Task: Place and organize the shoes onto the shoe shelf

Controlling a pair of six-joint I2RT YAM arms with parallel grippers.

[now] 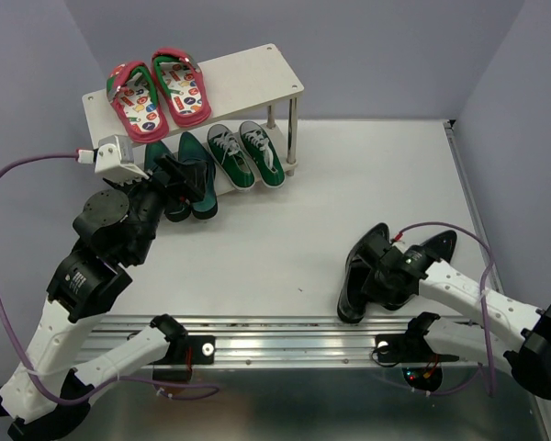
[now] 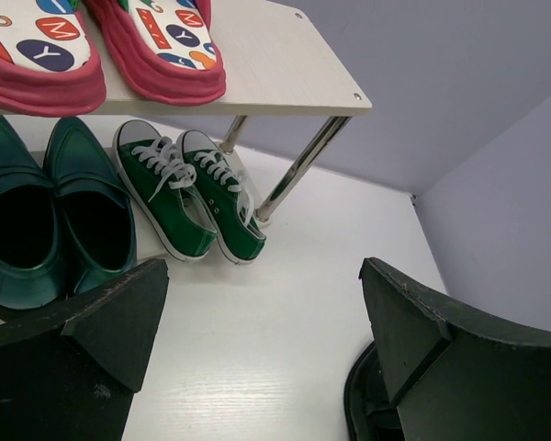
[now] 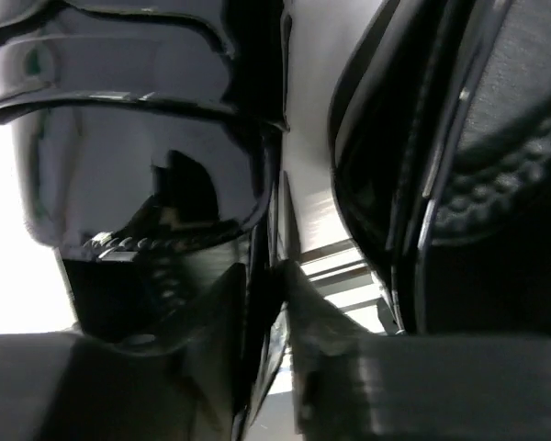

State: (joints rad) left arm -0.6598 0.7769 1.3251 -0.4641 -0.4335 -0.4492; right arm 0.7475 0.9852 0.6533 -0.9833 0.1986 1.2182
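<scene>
The shoe shelf (image 1: 248, 73) stands at the back left. The dark teal dress shoes (image 1: 195, 179) and the green sneakers (image 1: 245, 154) sit on its lower board; both pairs also show in the left wrist view, teal (image 2: 83, 216) and green (image 2: 193, 193). My left gripper (image 1: 176, 175) is open and empty just in front of the teal shoes. Two glossy black dress shoes lie on the table at the right. My right gripper (image 1: 378, 268) is shut on the side wall of the nearer black shoe (image 1: 358, 276); the other black shoe (image 1: 433, 248) lies beside it.
Red flip-flops (image 1: 158, 90) with patterned insoles lie on the shelf's top board, left half. A metal rail (image 1: 285, 344) runs along the table's near edge. Grey walls close the back and sides.
</scene>
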